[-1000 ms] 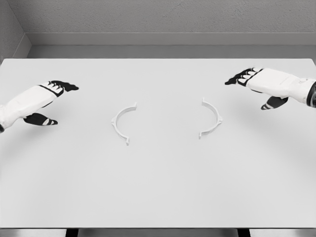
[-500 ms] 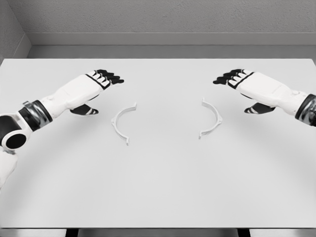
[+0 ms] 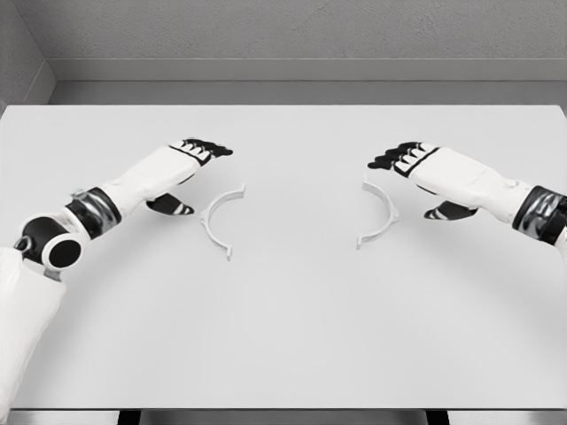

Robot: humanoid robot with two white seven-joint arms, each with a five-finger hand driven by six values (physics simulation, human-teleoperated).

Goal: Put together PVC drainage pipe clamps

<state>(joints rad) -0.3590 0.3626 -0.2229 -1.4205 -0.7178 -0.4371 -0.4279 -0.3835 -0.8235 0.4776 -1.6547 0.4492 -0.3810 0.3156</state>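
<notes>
Two white half-ring clamp pieces lie flat on the white table (image 3: 283, 336). The left clamp half (image 3: 216, 221) curves with its opening toward the right. The right clamp half (image 3: 381, 212) mirrors it, opening toward the left. My left hand (image 3: 190, 168) hovers just left of and above the left piece, fingers extended, thumb below, holding nothing. My right hand (image 3: 416, 168) hovers just right of and above the right piece, fingers also extended and empty. Neither hand touches a clamp half.
A grey wall runs behind the table's far edge (image 3: 283, 93). Between the two clamp halves lies bare tabletop.
Both hands moved inward toward the clamp halves. The left arm reached farther over the table and lowered beside the left piece; the right hand slid left and down toward the right piece. The pieces stayed put.
</notes>
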